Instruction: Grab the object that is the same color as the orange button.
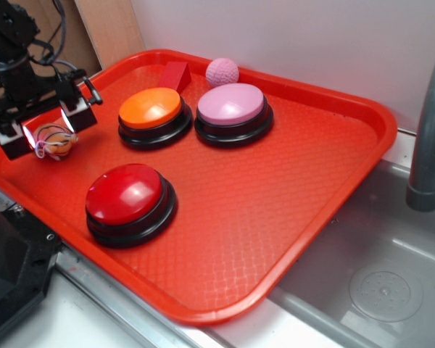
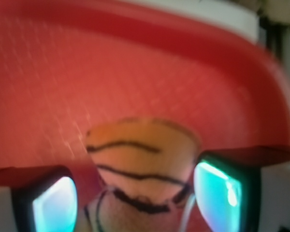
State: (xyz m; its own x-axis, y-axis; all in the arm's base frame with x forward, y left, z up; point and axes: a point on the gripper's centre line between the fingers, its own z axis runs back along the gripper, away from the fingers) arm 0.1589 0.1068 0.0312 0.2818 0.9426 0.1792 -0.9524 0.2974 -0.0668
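The hand (image 1: 49,138) is at the grasping step: the small orange ball (image 1: 56,143) sits between its fingers, left of the orange button (image 1: 151,109). Whether they really squeeze it, I cannot tell. Next should come a firm closing, then lifting.

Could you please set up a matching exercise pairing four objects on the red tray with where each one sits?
Things:
1. small orange ball
2. pink textured ball
3. red button
4. red wedge block

Places:
A. nearest the tray's front edge
B. between the gripper fingers
C. behind the orange button
D. behind the pink button

Pairs: 1-B, 2-D, 3-A, 4-C
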